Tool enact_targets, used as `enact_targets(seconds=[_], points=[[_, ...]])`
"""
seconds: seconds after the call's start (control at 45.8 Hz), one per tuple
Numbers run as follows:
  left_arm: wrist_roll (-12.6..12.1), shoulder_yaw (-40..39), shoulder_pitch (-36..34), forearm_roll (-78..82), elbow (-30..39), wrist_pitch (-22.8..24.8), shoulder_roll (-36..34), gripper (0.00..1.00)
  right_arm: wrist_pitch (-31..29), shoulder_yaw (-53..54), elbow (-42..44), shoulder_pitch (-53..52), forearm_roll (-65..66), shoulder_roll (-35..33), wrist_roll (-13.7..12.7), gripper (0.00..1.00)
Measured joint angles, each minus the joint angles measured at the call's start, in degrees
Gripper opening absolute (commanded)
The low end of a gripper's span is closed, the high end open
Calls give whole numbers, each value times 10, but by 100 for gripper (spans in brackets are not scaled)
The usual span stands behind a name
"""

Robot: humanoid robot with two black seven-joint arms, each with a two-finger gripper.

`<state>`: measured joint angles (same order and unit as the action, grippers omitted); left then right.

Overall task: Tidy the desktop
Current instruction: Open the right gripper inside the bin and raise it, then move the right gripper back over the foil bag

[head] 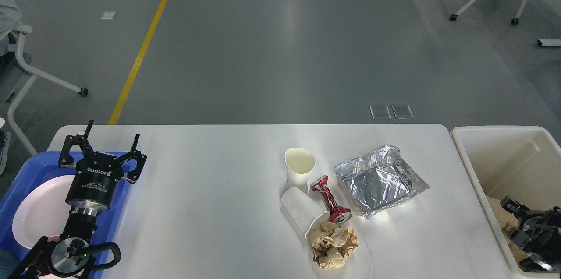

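Here, L gripper (pixel 109 144) is held wide open w/ nothing in it, above blue tray (pixel 26 169) at left edge of desktop (pixel 210 191). R gripper (pixel 517 213) is seen inside bin (pixel 499 139); finger state can't be told. Cups, can, foil are grouped mid-desktop.

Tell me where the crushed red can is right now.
In the head view, the crushed red can lies right of centre on the desktop, between the tipped paper cup and the foil tray.

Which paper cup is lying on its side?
The nearer paper cup, tipped over beside the crushed red can; the other cup behind it stands upright, mouth up.
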<state>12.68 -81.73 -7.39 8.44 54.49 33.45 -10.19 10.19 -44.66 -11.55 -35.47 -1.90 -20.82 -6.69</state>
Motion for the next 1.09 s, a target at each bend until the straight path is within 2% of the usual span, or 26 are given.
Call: enact_targets(seconds=[0.262,0.546,0.634,0.743,0.765,0.896,1.093], points=[[0,0,0,0,0,0,0,96,-13,-3,-29,-33,7,-20,0,100],[0,0,0,0,0,0,0,96,-105,-7,-231,-219,188,-126,-2,100],[0,0,0,0,0,0,0,96,-153,-28,-292,-294,239,-145,-4,100],[0,1,0,0,0,0,0,96,-248,-119,-371,-436,263,-149,-4,100],[0,1,0,0,0,0,0,96,-278,-152,-394,-485,264,-144,-4,100],[0,1,0,0,0,0,0,96,-370,-215,-454,-614,262,-90,-3,100],[0,1,0,0,0,0,0,96,-519,-233,-541,-780,203,-16,-5,100]])
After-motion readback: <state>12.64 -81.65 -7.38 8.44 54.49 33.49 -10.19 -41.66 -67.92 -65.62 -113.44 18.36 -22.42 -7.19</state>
